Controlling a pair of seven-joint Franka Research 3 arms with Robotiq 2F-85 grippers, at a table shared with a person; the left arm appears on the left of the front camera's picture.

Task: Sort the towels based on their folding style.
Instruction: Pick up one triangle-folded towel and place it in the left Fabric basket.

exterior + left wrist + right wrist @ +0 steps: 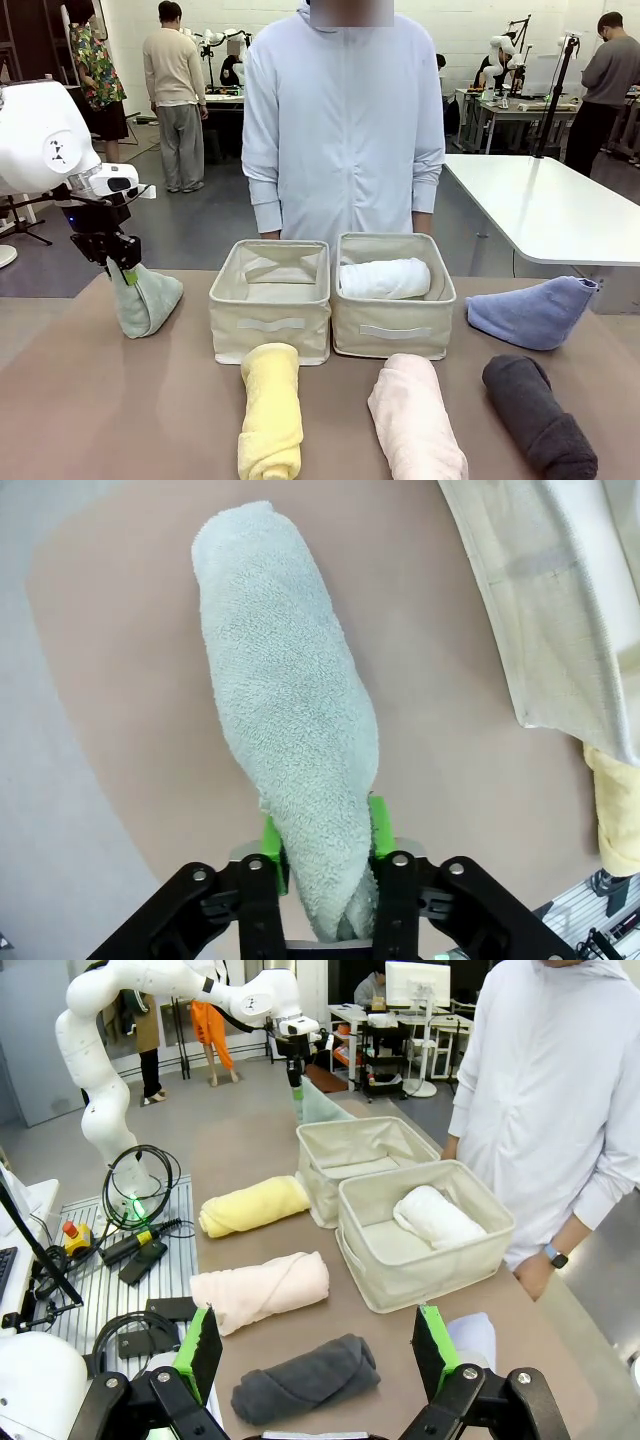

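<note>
Left hand [327, 842] gripping pale-green towel [285, 700], tip up

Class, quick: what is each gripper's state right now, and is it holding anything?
Left gripper: shut on the pale green towel.
Right gripper: open, holding nothing.
</note>
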